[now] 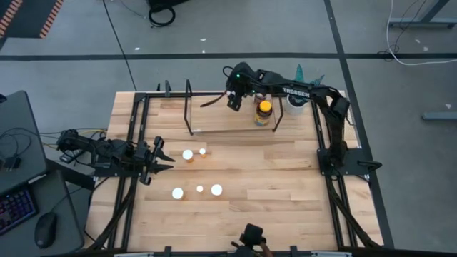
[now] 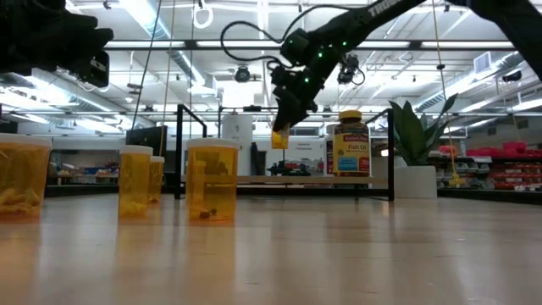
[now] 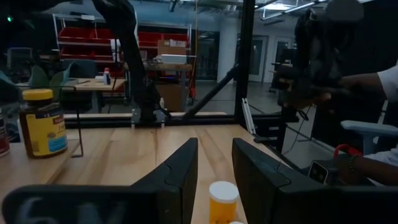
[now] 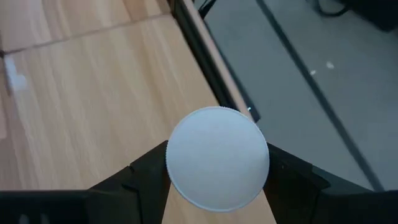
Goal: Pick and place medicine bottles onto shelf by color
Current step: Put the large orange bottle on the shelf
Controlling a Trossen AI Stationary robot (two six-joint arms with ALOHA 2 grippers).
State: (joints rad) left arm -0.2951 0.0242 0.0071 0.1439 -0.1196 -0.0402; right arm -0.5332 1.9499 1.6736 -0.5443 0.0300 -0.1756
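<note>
My right gripper [image 1: 233, 101] is shut on a tiny orange bottle [image 2: 279, 139] with a white cap [image 4: 217, 158], above the far part of the shelf [image 1: 228, 128]. The dark amber bottle with a yellow lid [image 1: 263, 112] stands on the shelf board near its right end, and it also shows in the low view [image 2: 351, 144]. Several tiny orange bottles stand on the table, among them one [image 1: 188, 154] just right of my left gripper [image 1: 158, 158]. That gripper is open and empty near the table's left side, with one bottle [image 3: 222, 199] just ahead of its fingers. My right gripper pinches the tiny orange bottle between its two fingers [image 4: 146, 171], one on each side at the white cap's rim [image 4: 174, 163]. The fingers come from above, pointing down. The bottle hangs upright below them [image 2: 279, 141], clear of the shelf board.
A white pot with a green plant [image 1: 296, 103] stands at the table's far right, to the right of the shelf's right end loop [image 1: 278, 114]. A person [image 3: 373, 81] shows beyond the table in the left wrist view. The black table frame [image 1: 325, 143] runs along both sides.
</note>
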